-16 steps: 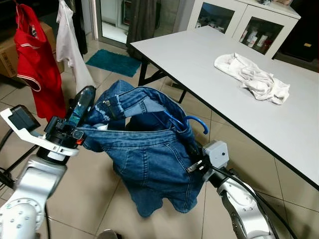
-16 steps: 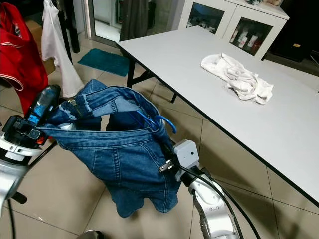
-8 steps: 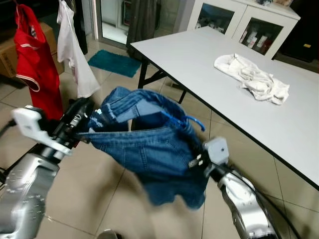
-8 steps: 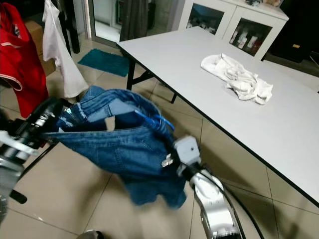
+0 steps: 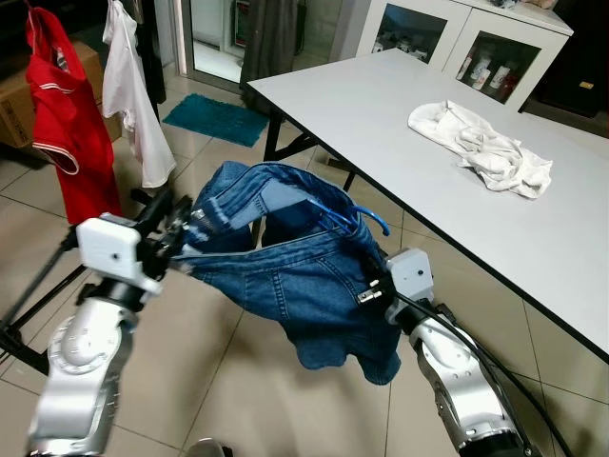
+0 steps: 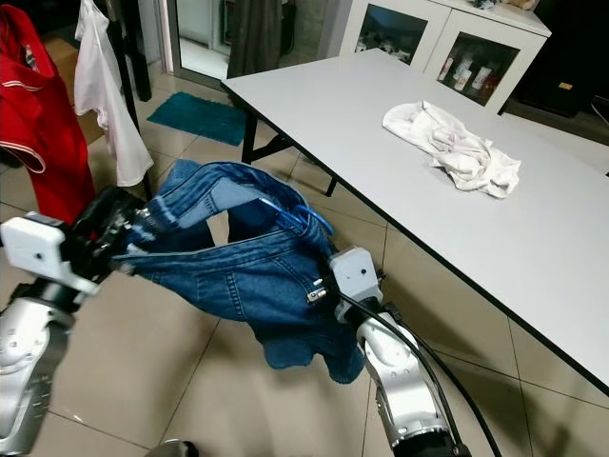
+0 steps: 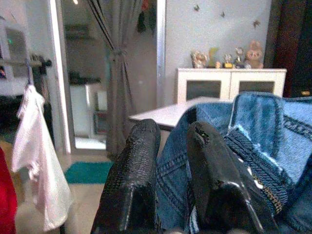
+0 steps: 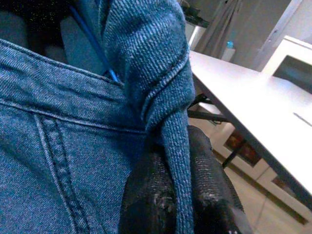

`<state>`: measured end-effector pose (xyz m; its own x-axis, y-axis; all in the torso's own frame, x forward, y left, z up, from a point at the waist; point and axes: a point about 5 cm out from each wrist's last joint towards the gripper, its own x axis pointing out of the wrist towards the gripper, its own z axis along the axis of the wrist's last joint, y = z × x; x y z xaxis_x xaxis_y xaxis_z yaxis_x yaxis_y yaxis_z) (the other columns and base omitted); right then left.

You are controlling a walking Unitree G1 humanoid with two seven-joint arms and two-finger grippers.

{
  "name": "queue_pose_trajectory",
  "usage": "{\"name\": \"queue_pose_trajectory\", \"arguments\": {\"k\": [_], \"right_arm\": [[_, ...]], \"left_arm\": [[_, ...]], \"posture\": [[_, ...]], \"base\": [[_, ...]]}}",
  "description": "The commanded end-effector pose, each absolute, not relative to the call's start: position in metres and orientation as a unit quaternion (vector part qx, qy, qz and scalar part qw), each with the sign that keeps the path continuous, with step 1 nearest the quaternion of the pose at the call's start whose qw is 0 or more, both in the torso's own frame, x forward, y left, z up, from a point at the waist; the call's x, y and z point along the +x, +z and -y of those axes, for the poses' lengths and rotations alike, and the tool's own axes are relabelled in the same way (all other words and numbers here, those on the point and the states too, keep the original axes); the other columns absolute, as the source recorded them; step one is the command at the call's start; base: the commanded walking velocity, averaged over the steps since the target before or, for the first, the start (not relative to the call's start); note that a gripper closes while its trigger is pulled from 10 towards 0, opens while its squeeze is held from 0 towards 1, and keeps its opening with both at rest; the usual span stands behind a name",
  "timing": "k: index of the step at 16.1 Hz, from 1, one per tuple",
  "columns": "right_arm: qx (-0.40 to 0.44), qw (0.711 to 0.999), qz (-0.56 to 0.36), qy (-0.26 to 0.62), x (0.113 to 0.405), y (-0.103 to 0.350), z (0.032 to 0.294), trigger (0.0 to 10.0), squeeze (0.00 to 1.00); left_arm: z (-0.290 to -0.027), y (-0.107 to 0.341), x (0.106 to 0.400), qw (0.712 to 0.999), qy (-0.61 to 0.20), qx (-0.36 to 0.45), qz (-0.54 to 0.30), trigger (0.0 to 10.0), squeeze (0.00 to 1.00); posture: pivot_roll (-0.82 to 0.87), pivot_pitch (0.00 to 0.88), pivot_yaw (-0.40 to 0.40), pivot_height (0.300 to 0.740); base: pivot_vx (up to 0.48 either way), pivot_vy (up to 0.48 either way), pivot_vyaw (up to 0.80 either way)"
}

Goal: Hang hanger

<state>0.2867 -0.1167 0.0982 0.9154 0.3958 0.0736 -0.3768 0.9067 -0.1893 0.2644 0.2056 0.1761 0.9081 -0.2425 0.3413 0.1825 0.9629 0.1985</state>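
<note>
A pair of blue jeans (image 5: 304,281) hangs on a blue hanger (image 5: 354,214) whose hook sticks up above the waistband. The jeans are stretched between my two grippers above the tiled floor. My left gripper (image 5: 173,224) is shut on the left end of the waistband; in the left wrist view denim (image 7: 253,146) is pinched between its black fingers (image 7: 131,180). My right gripper (image 5: 369,284) is shut on the right end of the waistband, with a fold of denim (image 8: 165,97) squeezed between its fingers (image 8: 209,195). The legs hang down and trail toward the right.
A red garment (image 5: 67,124) and a white garment (image 5: 133,95) hang at the far left, above black rack legs (image 5: 29,295). A long white table (image 5: 400,114) with a crumpled white cloth (image 5: 481,148) stands to the right. Beyond are a teal mat (image 5: 217,119) and a white cabinet (image 5: 457,43).
The left arm has lowered its end of the jeans, and both arms have drawn the waistband out flatter. The left wrist has turned, and the hanging legs have swung up toward the right.
</note>
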Motion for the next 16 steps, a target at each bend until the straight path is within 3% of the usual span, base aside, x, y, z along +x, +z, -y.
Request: {"name": "queue_pose_trajectory", "arguments": {"k": [1, 6, 11, 16], "right_arm": [[-0.085, 0.981, 0.055, 0.165, 0.292, 0.101, 0.126, 0.0, 0.00], [-0.096, 0.983, 0.044, 0.150, 0.307, 0.102, 0.109, 0.0, 0.00], [-0.082, 0.984, 0.052, 0.151, 0.313, 0.106, 0.100, 0.0, 0.00], [-0.035, 0.980, 0.086, 0.177, 0.306, 0.112, 0.097, 0.0, 0.00]], "left_arm": [[-0.198, 0.178, 0.265, 0.970, -0.108, 0.088, 0.197, 10.0, 0.00], [-0.157, 0.185, 0.268, 0.958, -0.178, 0.061, 0.214, 10.0, 0.00], [-0.148, 0.173, 0.272, 0.957, -0.188, 0.106, 0.193, 10.0, 0.00], [-0.131, 0.179, 0.285, 0.969, -0.149, -0.003, 0.199, 10.0, 0.00]], "posture": [[0.15, 0.085, -0.131, 0.740], [0.16, 0.075, -0.126, 0.740], [0.16, 0.071, -0.123, 0.740], [0.16, 0.068, -0.141, 0.740]], "base": [[0.000, 0.000, 0.00], [0.000, 0.000, 0.00], [0.000, 0.000, 0.00], [0.000, 0.000, 0.00]]}}
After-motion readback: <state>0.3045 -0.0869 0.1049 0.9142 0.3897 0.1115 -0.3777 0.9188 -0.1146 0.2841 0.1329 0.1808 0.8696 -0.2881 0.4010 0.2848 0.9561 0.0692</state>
